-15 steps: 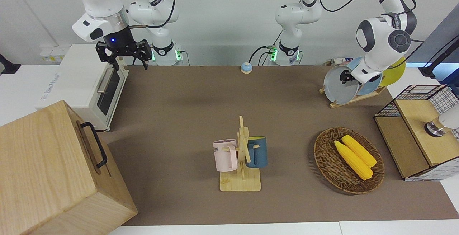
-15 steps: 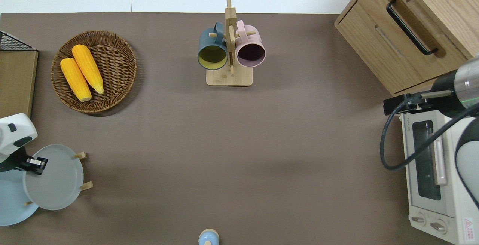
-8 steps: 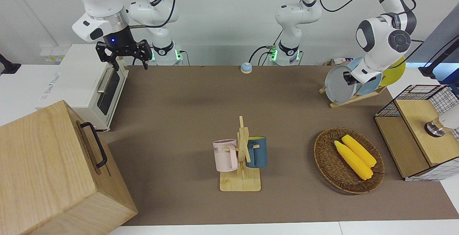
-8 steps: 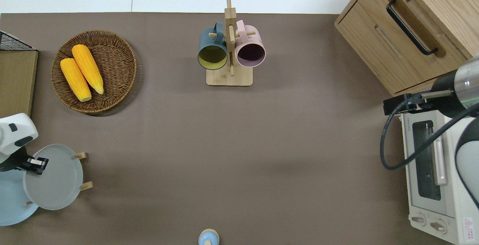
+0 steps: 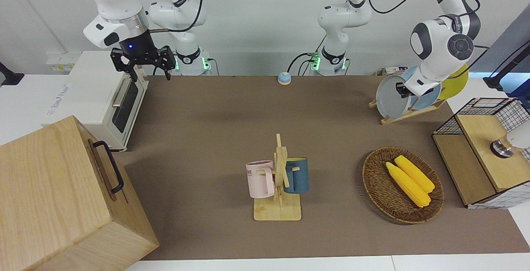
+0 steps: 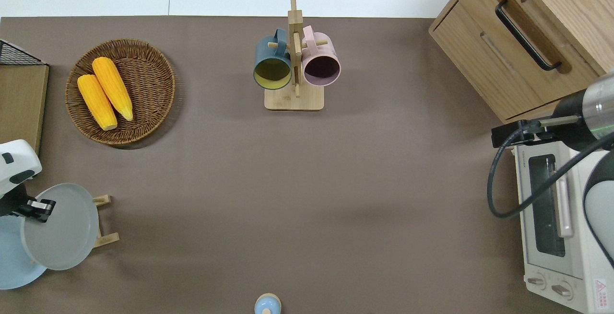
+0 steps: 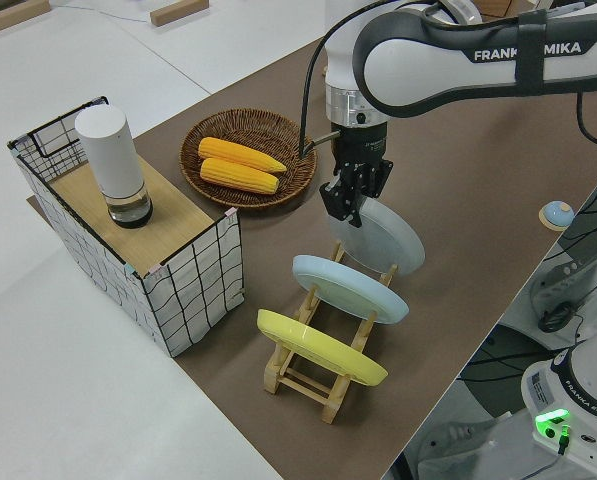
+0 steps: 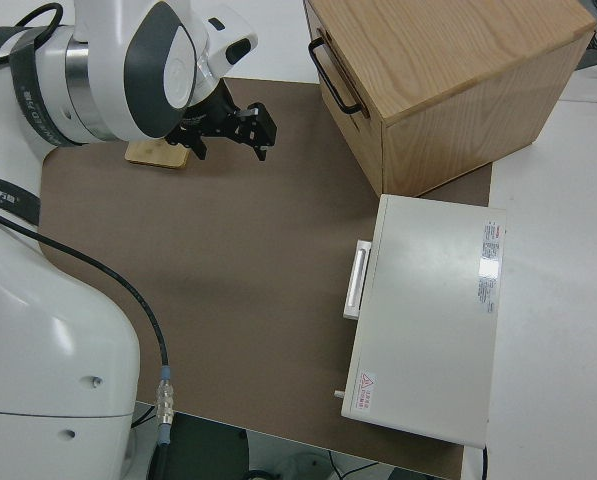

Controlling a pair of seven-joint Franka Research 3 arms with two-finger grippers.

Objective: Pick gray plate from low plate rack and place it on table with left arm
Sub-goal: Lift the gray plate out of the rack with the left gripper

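Observation:
The gray plate [image 5: 389, 99] stands tilted at the end slot of the low plate rack [image 5: 408, 114], toward the left arm's end of the table [image 5: 232, 122]. My left gripper [image 5: 401, 89] is shut on the plate's upper rim. The overhead view shows the plate [image 6: 60, 227], the gripper [image 6: 41, 207] and the rack's pegs [image 6: 103, 201]. The left side view shows the gripper [image 7: 343, 205] pinching the plate [image 7: 388, 235] over the rack [image 7: 318, 385]. I cannot tell whether the plate's lower edge still touches the rack. My right gripper [image 5: 145, 62] is open and parked.
A light-blue plate [image 7: 348, 288] and a yellow plate [image 7: 318, 348] stand in the rack's other slots. A wicker basket [image 5: 374, 180] with two corn cobs lies farther from the robots. A wire-and-wood box [image 5: 480, 151], mug stand [image 5: 279, 180], toaster oven [image 5: 95, 97] and wooden cabinet [image 5: 54, 196] also stand here.
The left gripper has tipped the gray plate more upright and drawn it slightly toward the left arm's end of the table, away from the rack's end pegs. The right arm has not moved.

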